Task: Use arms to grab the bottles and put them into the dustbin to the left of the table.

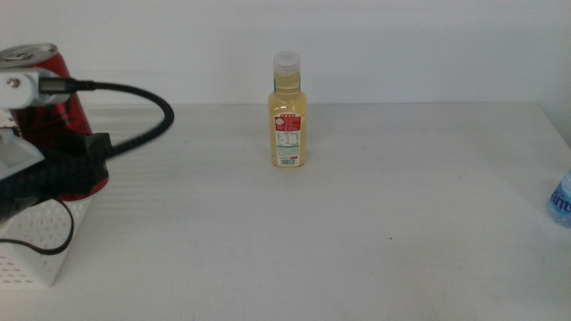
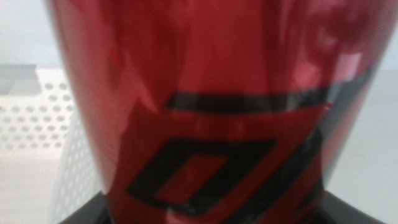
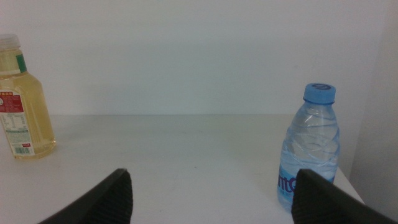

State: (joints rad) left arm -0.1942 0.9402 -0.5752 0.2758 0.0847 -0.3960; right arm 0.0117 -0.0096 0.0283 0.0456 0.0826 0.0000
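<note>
while the left claw (image 1: 62, 169) holds the red can (image 1: 49, 85) above the dustbin (image 1: 36, 254)

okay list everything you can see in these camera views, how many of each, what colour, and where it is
red can: one, red with black markings, held in the left gripper above the dustbin at the table's left edge
juice bottle: one, yellow with white cap and red-white label, upright near the middle of the table toward the back
water bottle: one, clear with blue cap, upright at the table's right edge
dustbin: one, white with round holes, at the left edge
table: one, white, under everything
left gripper: one, black, shut on the red can, over the dustbin
right gripper: one, black, open, waiting low near the water bottle
</note>
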